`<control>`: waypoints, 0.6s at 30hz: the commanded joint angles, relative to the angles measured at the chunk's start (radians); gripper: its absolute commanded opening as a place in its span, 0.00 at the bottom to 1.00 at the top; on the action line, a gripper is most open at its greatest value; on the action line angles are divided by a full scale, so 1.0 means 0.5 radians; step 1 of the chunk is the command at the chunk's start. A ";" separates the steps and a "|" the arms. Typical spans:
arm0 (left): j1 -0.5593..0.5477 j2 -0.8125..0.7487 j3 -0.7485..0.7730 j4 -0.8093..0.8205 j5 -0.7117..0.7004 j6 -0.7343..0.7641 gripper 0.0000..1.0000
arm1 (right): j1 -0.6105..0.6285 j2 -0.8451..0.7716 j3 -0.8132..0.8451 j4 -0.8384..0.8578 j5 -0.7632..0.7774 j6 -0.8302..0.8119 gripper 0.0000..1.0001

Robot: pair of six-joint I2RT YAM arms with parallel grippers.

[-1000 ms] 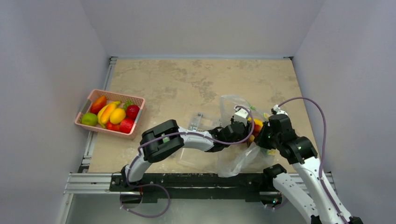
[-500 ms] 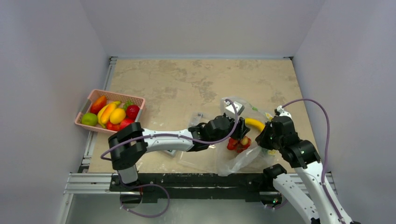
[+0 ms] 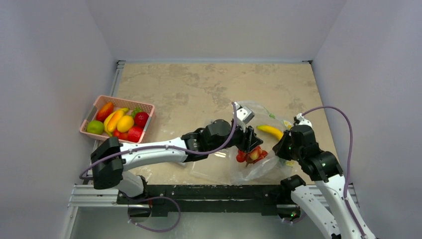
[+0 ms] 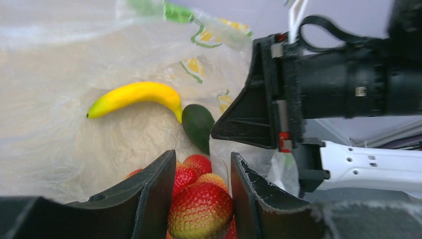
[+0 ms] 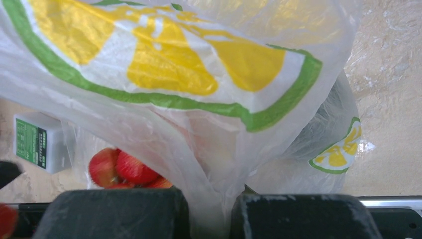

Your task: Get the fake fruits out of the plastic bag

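My left gripper (image 3: 250, 148) is shut on a bunch of small red strawberry-like fruits (image 3: 250, 156), held at the open left side of the see-through plastic bag (image 3: 261, 170). In the left wrist view the bunch (image 4: 200, 209) sits between my fingers (image 4: 158, 191). Beyond it, a yellow banana (image 4: 134, 94) and a dark green fruit (image 4: 198, 124) lie inside the bag (image 4: 45, 79). The banana also shows from above (image 3: 270, 131). My right gripper (image 3: 283, 147) is shut on the bag's right side, with film bunched between its pads (image 5: 278, 216). The red bunch (image 5: 124, 169) shows through the bag (image 5: 199, 89).
A pink basket (image 3: 87, 131) with several other fruits stands at the table's left edge. A clear hard box (image 3: 211, 127) lies partly under my left forearm. A small white box with a green label (image 5: 37, 142) shows left of the bag in the right wrist view.
My left arm has risen, lifting the red bunch. The banana is now uncovered. My right gripper has stayed shut on the bag.
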 commanded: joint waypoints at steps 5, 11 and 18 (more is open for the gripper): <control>-0.004 -0.470 0.064 -0.197 0.125 0.284 0.00 | 0.004 -0.036 0.090 0.048 0.091 0.031 0.00; -0.003 -0.808 0.032 -0.421 0.027 0.398 0.00 | 0.001 -0.044 0.089 0.039 0.099 0.040 0.00; 0.011 -1.219 0.116 -0.984 -0.657 0.600 0.00 | 0.004 -0.032 0.078 0.059 0.082 0.036 0.00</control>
